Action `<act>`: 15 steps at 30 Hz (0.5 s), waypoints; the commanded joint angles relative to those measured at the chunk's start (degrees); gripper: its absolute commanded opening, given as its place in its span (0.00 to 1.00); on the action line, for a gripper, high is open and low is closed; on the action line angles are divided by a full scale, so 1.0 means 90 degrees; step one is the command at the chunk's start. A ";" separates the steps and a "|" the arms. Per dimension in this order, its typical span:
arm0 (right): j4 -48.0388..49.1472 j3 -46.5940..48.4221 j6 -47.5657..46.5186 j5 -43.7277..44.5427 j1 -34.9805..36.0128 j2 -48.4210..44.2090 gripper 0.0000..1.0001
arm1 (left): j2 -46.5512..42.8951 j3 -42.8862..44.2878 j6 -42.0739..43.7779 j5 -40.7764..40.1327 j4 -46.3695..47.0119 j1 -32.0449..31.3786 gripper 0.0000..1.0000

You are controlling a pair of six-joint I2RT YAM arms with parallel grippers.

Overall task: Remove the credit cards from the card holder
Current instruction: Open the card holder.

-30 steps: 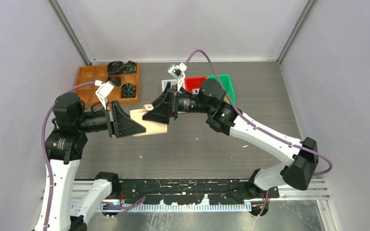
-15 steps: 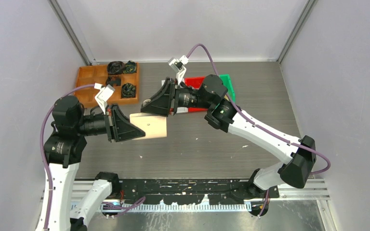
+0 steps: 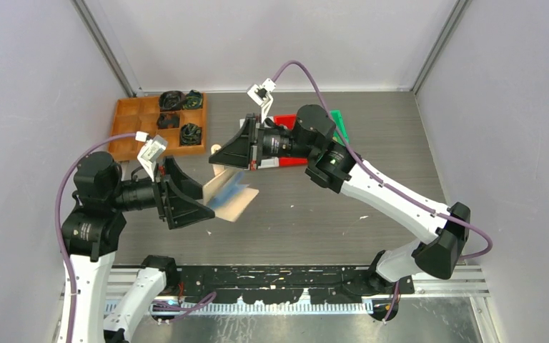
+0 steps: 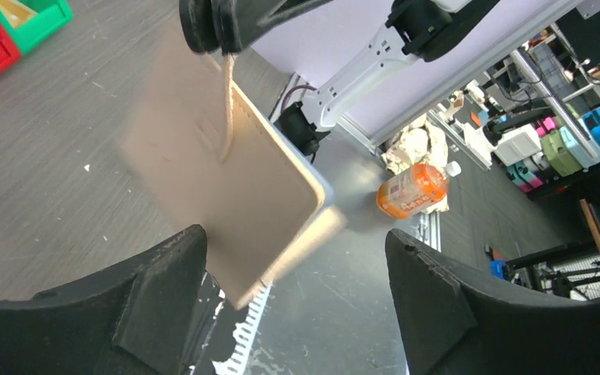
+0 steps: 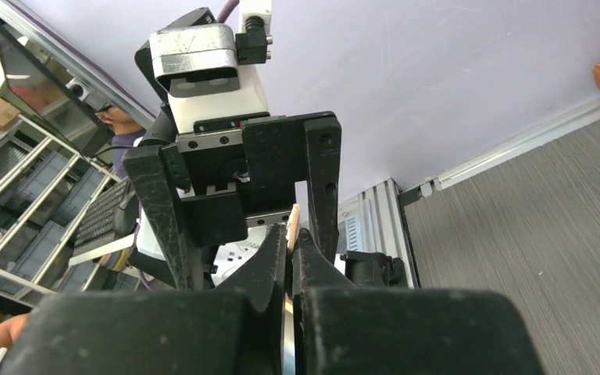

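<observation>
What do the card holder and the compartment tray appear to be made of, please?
Card holder: matte tan leather or imitation leather, judging by its seamed edge; pale blue lining inside. Compartment tray: probably wood, orange-brown and dull, with thick dividers.

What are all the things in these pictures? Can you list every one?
wallet: one, tan outside and blue inside, half open in the air between the arms
cards: none that I can see
tray: one, orange-brown wood, back left of the table
bundles: about four, black, in the tray's compartments
red bin: one, back middle
green bin: one, right of the red bin
bottle: one, orange, standing past the table's edge
table: one, grey
left arm: jaws wide open by the wallet
right arm: jaws shut on the wallet's strap
</observation>
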 commanded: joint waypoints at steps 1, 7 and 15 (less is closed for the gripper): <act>-0.0401 0.0687 -0.0337 0.0124 -0.0008 -0.0157 0.01 | -0.0255 -0.0112 -0.0008 0.0083 0.0273 -0.0015 0.86; -0.0561 0.0932 -0.0325 0.0025 0.0035 -0.0127 0.01 | -0.0344 -0.0256 0.0110 -0.0218 0.0291 -0.0018 0.79; -0.0751 0.1121 -0.0394 0.0064 0.0196 -0.0114 0.01 | -0.0731 -0.0435 0.1745 -0.1783 0.0174 -0.0020 0.76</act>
